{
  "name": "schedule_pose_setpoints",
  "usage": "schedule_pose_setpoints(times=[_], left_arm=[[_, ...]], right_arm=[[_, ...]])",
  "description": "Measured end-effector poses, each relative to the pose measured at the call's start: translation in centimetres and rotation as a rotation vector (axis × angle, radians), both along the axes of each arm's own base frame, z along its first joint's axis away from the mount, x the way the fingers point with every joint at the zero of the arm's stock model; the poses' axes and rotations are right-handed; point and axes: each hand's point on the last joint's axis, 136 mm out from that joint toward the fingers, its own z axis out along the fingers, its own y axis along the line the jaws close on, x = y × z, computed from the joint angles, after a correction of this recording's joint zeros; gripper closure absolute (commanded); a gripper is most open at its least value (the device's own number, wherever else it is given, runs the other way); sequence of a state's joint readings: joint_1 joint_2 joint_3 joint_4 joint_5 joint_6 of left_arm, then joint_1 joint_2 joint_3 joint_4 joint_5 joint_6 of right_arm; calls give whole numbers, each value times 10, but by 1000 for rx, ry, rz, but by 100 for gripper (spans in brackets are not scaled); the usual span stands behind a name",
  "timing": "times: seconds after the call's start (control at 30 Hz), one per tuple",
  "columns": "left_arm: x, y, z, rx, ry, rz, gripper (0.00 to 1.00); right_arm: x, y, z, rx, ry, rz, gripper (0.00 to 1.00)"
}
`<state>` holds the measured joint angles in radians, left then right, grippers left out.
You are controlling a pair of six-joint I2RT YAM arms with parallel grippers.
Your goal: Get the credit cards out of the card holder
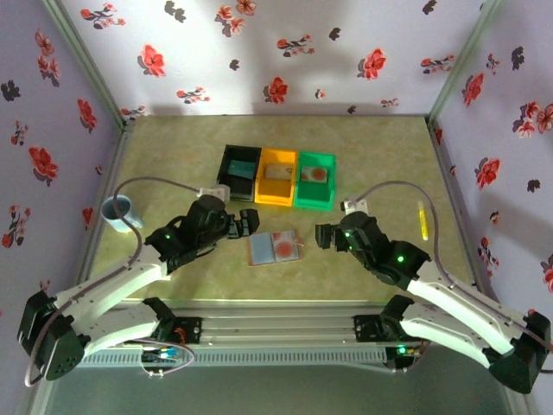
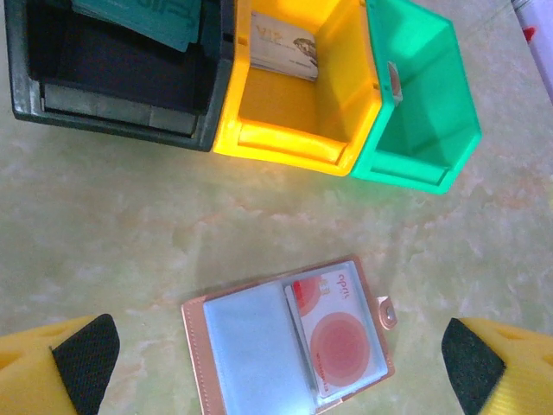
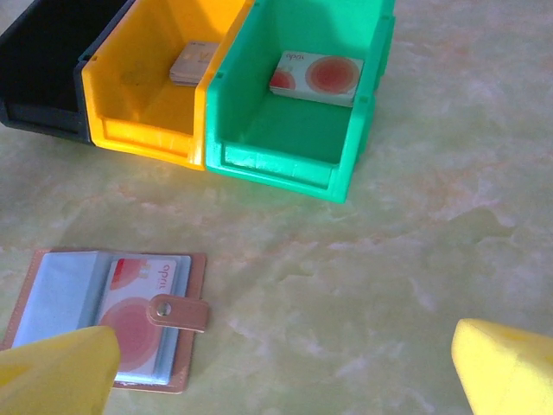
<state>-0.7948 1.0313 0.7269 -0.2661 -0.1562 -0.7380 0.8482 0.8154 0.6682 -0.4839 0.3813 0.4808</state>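
The card holder [image 1: 275, 249] lies open and flat on the table, brownish-pink outside with blue-grey sleeves [image 2: 251, 346]. Its clasp tab [image 3: 177, 313] sticks up at the right edge. A pale credit card with an orange-red spot [image 2: 341, 333] sits in the holder's right sleeve [image 3: 138, 316]. A teal-green card [image 2: 143, 17] rests in the black bin, a pale card [image 3: 194, 62] in the yellow bin, and an orange-spotted card [image 3: 315, 76] in the green bin. My left gripper [image 1: 248, 221] hovers open just left of the holder. My right gripper [image 1: 326, 235] is open to its right. Neither touches it.
Black [image 1: 239, 172], yellow [image 1: 277, 178] and green [image 1: 314, 181] bins stand side by side behind the holder. A blue-and-white cup [image 1: 118, 209] stands at the left edge. A yellow-green pen [image 1: 422, 220] lies at the right. Flowered walls enclose the table.
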Motion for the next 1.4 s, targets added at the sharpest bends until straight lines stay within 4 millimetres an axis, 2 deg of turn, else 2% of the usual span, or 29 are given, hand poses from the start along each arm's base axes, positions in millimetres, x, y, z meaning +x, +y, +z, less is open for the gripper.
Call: schedule_pose_setpoints(times=[0.17,0.37,0.53,0.7,0.97,1.2,1.4], left_arm=[[-4,-5,-12,1,38,9,1],[-9,-13,-23,5,75,12,1],[-11,-16,-31,-29,98,41,1],[-15,-18,-50,-33,148,67,2],[-12,-22,-59,-57,182,106,4],[-16,-41,-69,-101,218,109,7],[-20,-59,-82,-135,257,108,9]], right_arm=[[2,15,-5,25,13,5,1],[5,33,-20,31,38,17,1],[1,38,-37,32,66,37,1],[0,42,-40,51,71,52,1],[-2,53,-58,54,132,75,3],[-3,63,-71,86,188,69,6],[-2,72,-69,156,204,59,9]])
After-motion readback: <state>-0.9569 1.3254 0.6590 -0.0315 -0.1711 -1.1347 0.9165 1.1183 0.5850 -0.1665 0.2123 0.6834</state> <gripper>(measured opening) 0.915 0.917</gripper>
